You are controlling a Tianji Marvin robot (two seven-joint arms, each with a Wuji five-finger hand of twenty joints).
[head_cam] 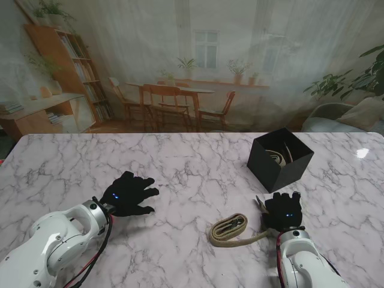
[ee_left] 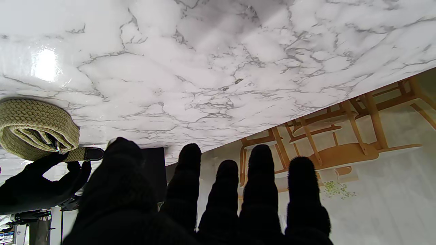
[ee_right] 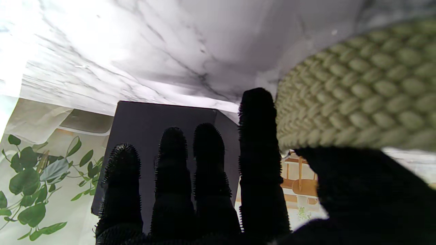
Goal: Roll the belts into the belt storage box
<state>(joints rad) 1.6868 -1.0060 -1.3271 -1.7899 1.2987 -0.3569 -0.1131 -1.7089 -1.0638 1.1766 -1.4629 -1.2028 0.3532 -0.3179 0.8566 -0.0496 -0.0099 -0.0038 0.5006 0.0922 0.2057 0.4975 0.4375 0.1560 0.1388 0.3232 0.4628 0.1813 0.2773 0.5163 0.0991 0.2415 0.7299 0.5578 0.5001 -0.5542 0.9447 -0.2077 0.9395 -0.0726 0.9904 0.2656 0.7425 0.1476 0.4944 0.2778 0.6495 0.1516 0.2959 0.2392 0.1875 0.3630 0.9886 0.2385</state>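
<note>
Marble tabletop (head_cam: 198, 174), white with grey veining, is seen from the stand camera, with both white arms rising from the near corners. Nearest on the right, the right hand (head_cam: 283, 210), gloved in black, is laid palm down on the table, its four fingers held straight and close together toward the box. One end of a woven khaki belt (head_cam: 231, 229) is met at the thumb side of that hand; in the right wrist view the braided webbing (ee_right: 354, 88) is shown lying against the thumb and beside the index finger (ee_right: 257, 136), though whether it is actually pinched cannot be told. From the hand the belt is run leftward and folded back on itself into a flat loop lying on the marble between the two arms. In the left wrist view the same belt (ee_left: 34, 129) is shown coiled in a few loose turns, with a dark tip at the right hand's fingers. On the left, a little farther from me, the left hand (head_cam: 128, 194) is held well above the table with its fingers spread and nothing in them, well apart from the belt. Farther off, beyond the right hand, the black belt storage box (head_cam: 279, 158) is stood open-topped on the marble, and a second tan belt (head_cam: 277, 157) is seen rolled inside it. Behind the table's far edge a printed backdrop (head_cam: 198, 66) of a dining room with chairs, shelves and plants is hung.
</note>
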